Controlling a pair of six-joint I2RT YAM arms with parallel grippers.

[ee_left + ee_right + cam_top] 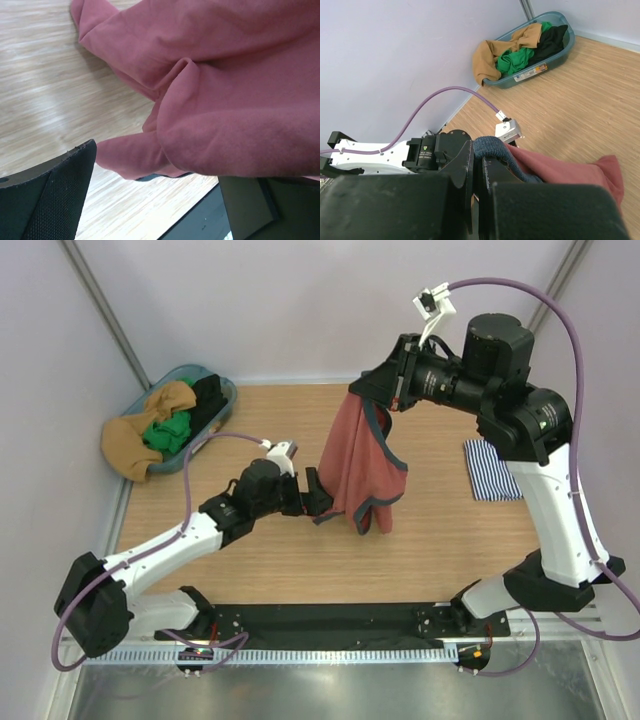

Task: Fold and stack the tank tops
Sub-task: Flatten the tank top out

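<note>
Our left gripper [322, 495] gapes wide beside the red top [355, 455] (ready, we judge, to catch its hem); our right gripper [383, 390] pinches the navy trim, dangling it for folding; the striped top [492, 470] lies folded, far right.

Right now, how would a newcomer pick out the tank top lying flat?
Start at the light wooden table and follow its right edge to the white right arm. Beside it lies a flat navy-and-white striped cloth tank top, partly under the arm. Its stripes set it apart from the rust-red cloth top hanging from the right gripper.
</note>
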